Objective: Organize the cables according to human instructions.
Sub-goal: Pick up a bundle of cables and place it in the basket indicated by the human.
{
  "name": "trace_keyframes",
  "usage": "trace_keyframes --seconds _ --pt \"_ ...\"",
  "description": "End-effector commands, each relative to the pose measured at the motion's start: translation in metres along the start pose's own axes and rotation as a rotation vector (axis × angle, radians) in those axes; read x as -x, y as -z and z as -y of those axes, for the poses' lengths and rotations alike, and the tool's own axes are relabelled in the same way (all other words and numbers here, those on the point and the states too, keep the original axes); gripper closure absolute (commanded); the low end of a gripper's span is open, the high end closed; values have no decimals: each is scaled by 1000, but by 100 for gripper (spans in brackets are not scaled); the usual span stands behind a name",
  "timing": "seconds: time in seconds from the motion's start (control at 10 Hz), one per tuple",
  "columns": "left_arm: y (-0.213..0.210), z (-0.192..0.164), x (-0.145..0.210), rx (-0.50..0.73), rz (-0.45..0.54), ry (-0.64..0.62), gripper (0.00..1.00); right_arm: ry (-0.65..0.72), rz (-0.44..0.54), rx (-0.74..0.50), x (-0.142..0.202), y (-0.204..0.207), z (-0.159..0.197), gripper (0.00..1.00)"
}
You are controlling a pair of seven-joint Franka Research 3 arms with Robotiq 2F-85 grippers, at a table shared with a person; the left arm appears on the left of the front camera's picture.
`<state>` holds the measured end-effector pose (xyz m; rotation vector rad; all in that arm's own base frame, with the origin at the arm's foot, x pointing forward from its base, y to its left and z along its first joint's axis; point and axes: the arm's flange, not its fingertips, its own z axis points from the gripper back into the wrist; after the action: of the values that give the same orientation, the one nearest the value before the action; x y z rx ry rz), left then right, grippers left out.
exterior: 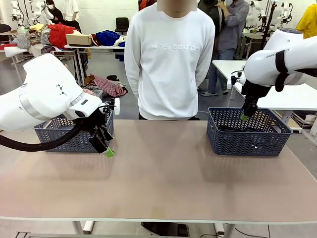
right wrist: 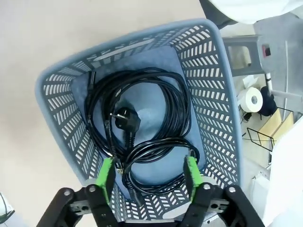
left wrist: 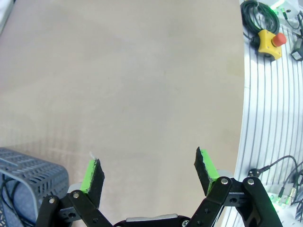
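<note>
Hovering over the right basket [right wrist: 218, 94], my right gripper [right wrist: 147, 174] has fingers spread wide, holding nothing; the cables [right wrist: 142, 123] lie coiled on the basket floor, a loop between the pads. My left gripper [left wrist: 149, 171], spread and empty, hangs over bare table [left wrist: 123, 80] beside the left basket [left wrist: 28, 172].
</note>
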<state>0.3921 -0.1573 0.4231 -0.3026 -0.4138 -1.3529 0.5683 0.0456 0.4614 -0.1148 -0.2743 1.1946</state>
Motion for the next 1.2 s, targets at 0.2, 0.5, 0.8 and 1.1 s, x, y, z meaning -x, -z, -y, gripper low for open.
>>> trace_keyframes --seconds 0.2,0.5,0.8,1.1 --pt "-2 0 2 6 -1 -6 0 -3 29 -25 4 0 6 0" --pt "-2 0 2 6 -1 -6 0 31 36 -40 2 0 8 0" --pt "-2 0 2 6 -1 -6 0 7 -2 -11 2 2 1 0" --pt "-2 0 2 6 -1 -6 0 7 -2 -11 2 2 1 0"
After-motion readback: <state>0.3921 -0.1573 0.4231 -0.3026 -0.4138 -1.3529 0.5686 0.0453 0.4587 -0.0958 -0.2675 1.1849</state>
